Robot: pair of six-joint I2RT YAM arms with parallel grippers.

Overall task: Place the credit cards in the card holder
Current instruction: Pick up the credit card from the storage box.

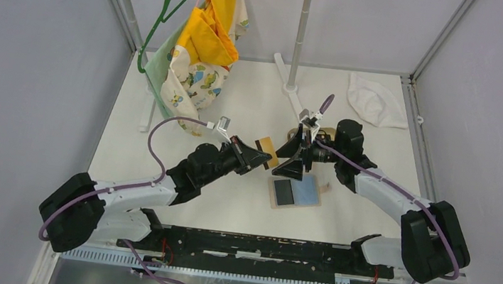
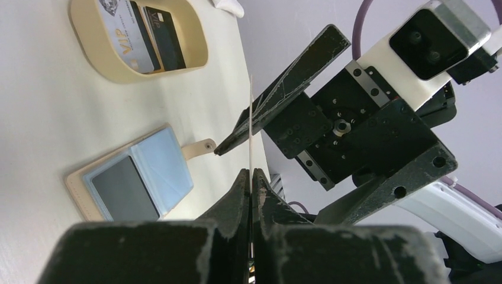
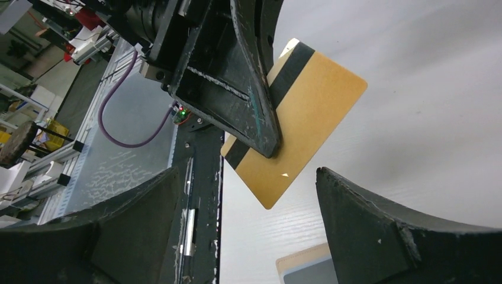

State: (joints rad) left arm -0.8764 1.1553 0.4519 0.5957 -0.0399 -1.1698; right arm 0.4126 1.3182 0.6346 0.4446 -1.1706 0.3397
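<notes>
Clamped tight on gold card (image 3: 314, 112) with left gripper (image 2: 251, 174) above bench (image 1: 253, 99) centre; card flanked by wide-spread right gripper (image 3: 245, 177); holder (image 1: 294, 192) unfolded flat beneath.

The tan card holder (image 1: 294, 192) lies open, blue and dark pockets up. A black-striped gold card (image 3: 308, 112) is held raised on edge near it. A grey card (image 2: 127, 38) and a dark card (image 2: 166, 38) lie flat beyond it.

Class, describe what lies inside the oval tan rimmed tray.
The oval tan tray holds a grey plastic card and a black plastic card, side by side. Anything beneath them is hidden.
</notes>
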